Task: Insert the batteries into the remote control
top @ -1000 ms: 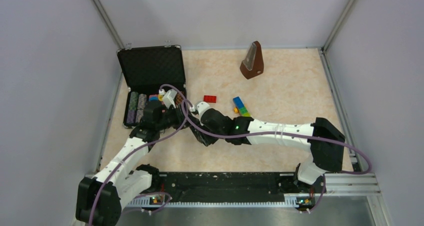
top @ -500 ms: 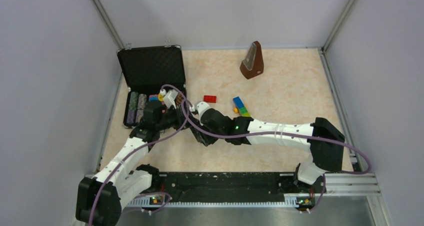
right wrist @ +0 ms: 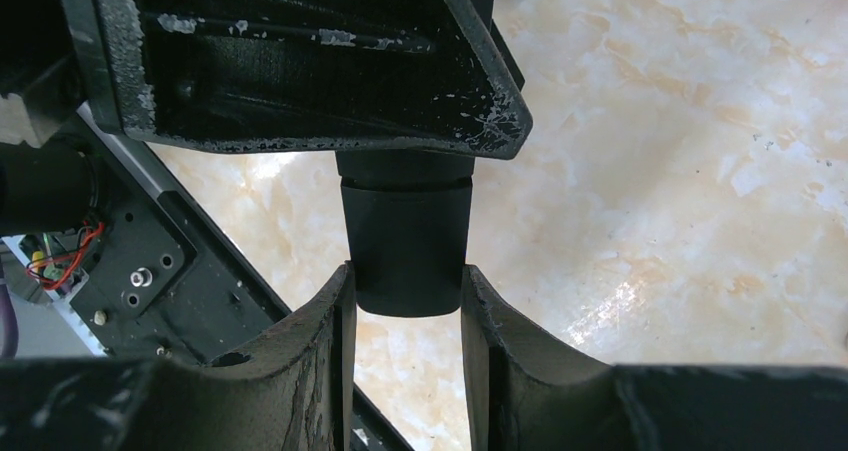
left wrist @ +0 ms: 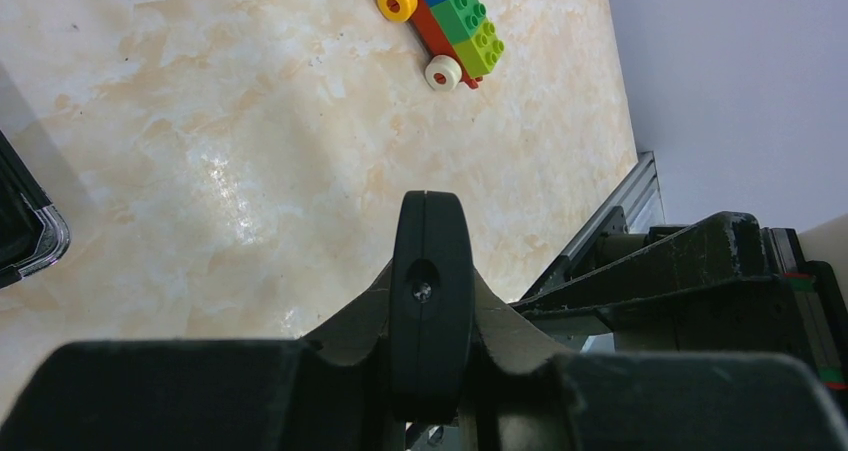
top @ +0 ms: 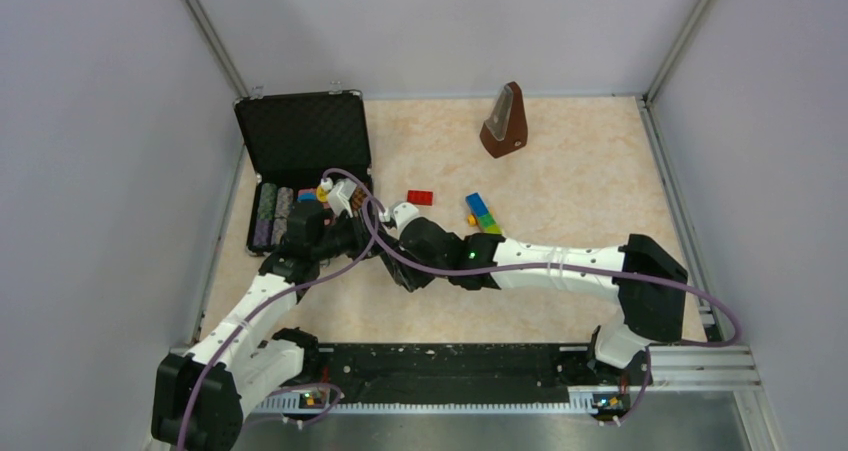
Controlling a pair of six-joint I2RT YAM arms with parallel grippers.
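The remote control (left wrist: pixel 430 271) is a slim black bar, seen end-on in the left wrist view. My left gripper (left wrist: pixel 430 306) is shut on it, with a finger on each side. In the right wrist view the remote's other end (right wrist: pixel 406 246) sits between my right gripper's (right wrist: pixel 405 286) fingers, which touch both its sides. The left gripper's body (right wrist: pixel 300 61) is just beyond it. In the top view the two grippers meet at mid-left, left (top: pixel 352 239) and right (top: pixel 396 231), and hide the remote above the table. The batteries are out of view.
An open black case (top: pixel 305 136) holding poker chips (top: pixel 270 216) stands at the far left; its corner also shows in the left wrist view (left wrist: pixel 25 236). A toy-brick train (top: pixel 483 212) (left wrist: pixel 445 16), a red brick (top: pixel 420 197) and a brown metronome (top: pixel 505 121) lie beyond the grippers.
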